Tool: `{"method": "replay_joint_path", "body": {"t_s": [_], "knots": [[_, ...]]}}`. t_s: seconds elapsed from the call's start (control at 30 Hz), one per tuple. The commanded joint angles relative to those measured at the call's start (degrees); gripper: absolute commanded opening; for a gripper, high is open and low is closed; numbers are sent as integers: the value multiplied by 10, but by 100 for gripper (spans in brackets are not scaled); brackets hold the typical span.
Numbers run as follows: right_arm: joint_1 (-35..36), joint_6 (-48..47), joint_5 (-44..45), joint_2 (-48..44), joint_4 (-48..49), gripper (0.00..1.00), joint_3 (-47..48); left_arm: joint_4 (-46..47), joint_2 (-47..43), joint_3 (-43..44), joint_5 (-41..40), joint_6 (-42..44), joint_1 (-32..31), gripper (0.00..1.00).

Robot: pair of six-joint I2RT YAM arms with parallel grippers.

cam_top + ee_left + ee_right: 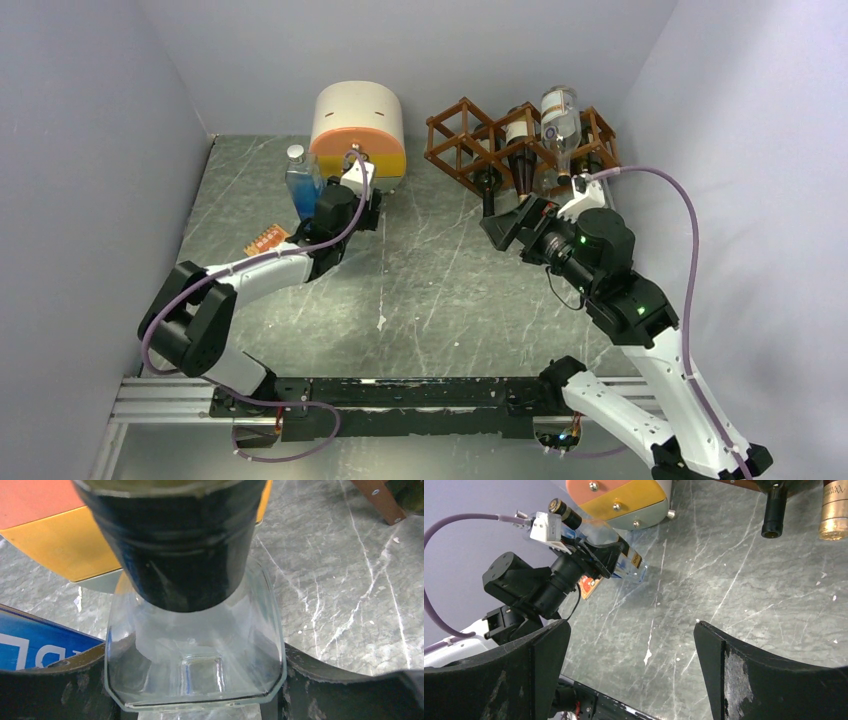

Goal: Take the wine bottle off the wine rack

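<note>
Rack (pixel 470 140): far right of worktop (pixel 430 290); wine bottle (pixel 518 133) lies in a cell.
Right hand (pixel 634 670): released, near rack.
Left hand (pixel 197 695): grasping clear bottle (pixel 195 655) beside box (pixel 357 115).

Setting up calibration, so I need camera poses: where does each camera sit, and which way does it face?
Top external: above and behind the bases, looking down on the table; left arm and right arm show.
Left wrist: on the left arm, looking along the left gripper at the clear bottle it clamps; fingers show.
Right wrist: facing across the table toward the left arm; open right gripper shows.
Shared: all three show the cream-and-orange box.
</note>
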Motion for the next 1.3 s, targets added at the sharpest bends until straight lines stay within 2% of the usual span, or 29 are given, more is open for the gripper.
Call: {"method": "replay_joint_path", "body": {"t_s": [0.0, 0.17, 0.4, 0.77, 0.97, 1.03, 1.2, 1.27], "knots": [[2, -4, 4, 6, 17, 100, -10, 112, -2, 31, -39, -16, 0, 7], [2, -14, 1, 21, 21, 100, -7, 134, 18, 25, -66, -26, 6, 7], [2, -25, -1, 28, 24, 100, -8, 153, 34, 22, 0, -37, 37, 7], [2, -28, -6, 36, 28, 100, -2, 152, 45, 18, 1, -48, 42, 10], [2, -25, -3, 28, 24, 100, -7, 141, 44, 19, 3, -49, 43, 24], [2, -26, 0, 28, 21, 100, -3, 147, 38, 14, 1, -49, 43, 41], [2, -27, 0, 27, 23, 100, -1, 153, 29, 6, 3, -44, 41, 55], [2, -26, -2, 29, 23, 100, -2, 151, 28, 6, -1, -43, 41, 64]]}}
